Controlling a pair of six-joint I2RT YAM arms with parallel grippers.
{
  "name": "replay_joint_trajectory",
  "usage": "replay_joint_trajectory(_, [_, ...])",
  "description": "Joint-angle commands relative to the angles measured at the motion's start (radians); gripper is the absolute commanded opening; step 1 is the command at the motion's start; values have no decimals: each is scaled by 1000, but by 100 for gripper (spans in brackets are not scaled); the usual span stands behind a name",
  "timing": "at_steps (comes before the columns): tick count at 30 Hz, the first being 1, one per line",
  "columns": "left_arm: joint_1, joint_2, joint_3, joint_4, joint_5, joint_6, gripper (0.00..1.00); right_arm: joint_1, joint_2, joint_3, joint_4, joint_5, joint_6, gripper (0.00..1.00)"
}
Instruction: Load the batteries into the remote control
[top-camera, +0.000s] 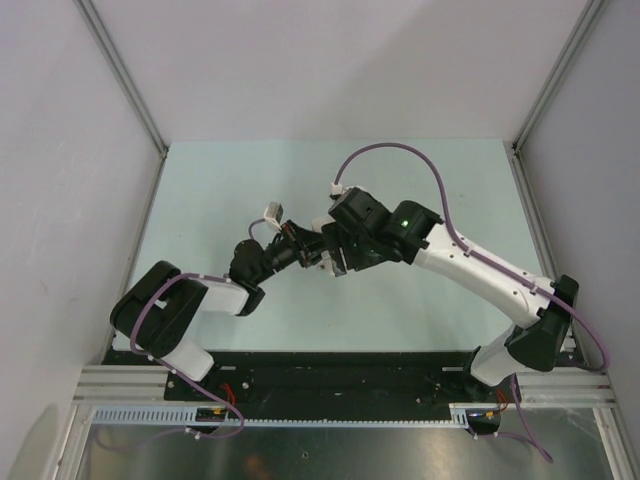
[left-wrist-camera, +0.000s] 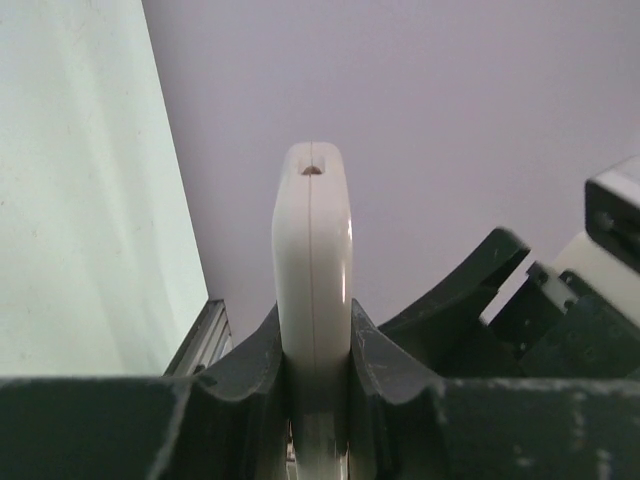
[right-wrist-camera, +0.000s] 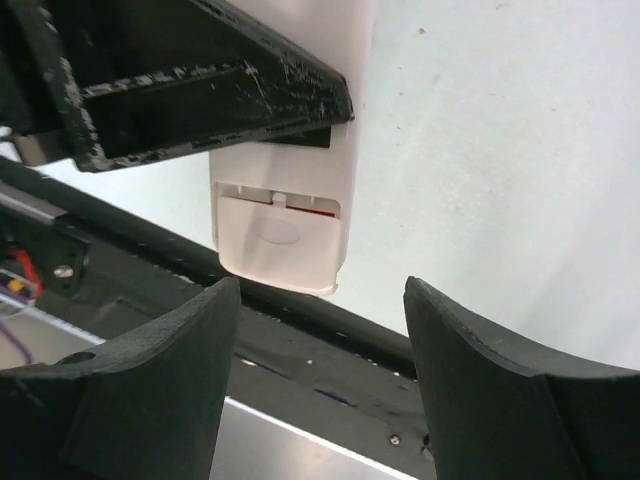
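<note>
The remote control (left-wrist-camera: 312, 260) is held above the table (top-camera: 220, 190), clamped edge-on between the closed jaws of the left gripper (left-wrist-camera: 315, 345). The jaws of the right gripper (right-wrist-camera: 320, 305) are spread wide and nothing is gripped by them. They are seen near the remote's end, where a white battery cover (right-wrist-camera: 278, 235) is fitted.

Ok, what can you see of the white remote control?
The flat white plastic remote control is clamped edge-on in the shut left gripper, in mid-air, with its rounded end and a small hole pointing out. A seam runs along its edge. Its plain back shows a battery cover with an oval dent and tab, and a red sliver at the seam. Nothing else touches it.
</note>
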Motion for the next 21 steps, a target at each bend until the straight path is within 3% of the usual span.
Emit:
replay_joint_trajectory(1, [9, -23, 57, 42, -31, 52, 0, 49, 22, 70, -82, 188, 1, 71])
replay_joint_trajectory(21, [10, -48, 59, -9, -37, 43, 0, 108, 95, 130, -65, 235, -19, 70])
